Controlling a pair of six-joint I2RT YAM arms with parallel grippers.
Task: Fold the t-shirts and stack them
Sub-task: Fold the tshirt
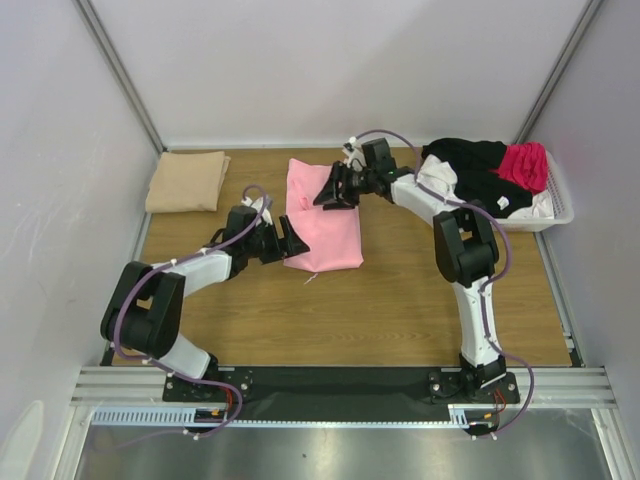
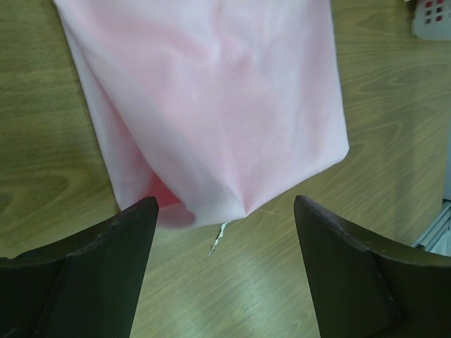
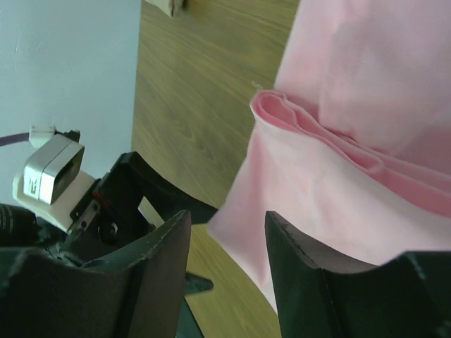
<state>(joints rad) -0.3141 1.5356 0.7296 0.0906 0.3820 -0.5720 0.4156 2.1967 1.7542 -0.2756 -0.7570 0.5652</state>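
Top external: we see the pink shirt (image 1: 328, 228) folded on the counter (image 1: 400, 300), left hand (image 1: 294, 242) at its near end, right hand (image 1: 333, 197) farther back, both apart, empty.

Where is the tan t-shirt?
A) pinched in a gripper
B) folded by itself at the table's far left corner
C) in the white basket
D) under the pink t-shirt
B: the folded tan t-shirt lies alone at the far left corner of the table, apart from the pink t-shirt and the white basket.
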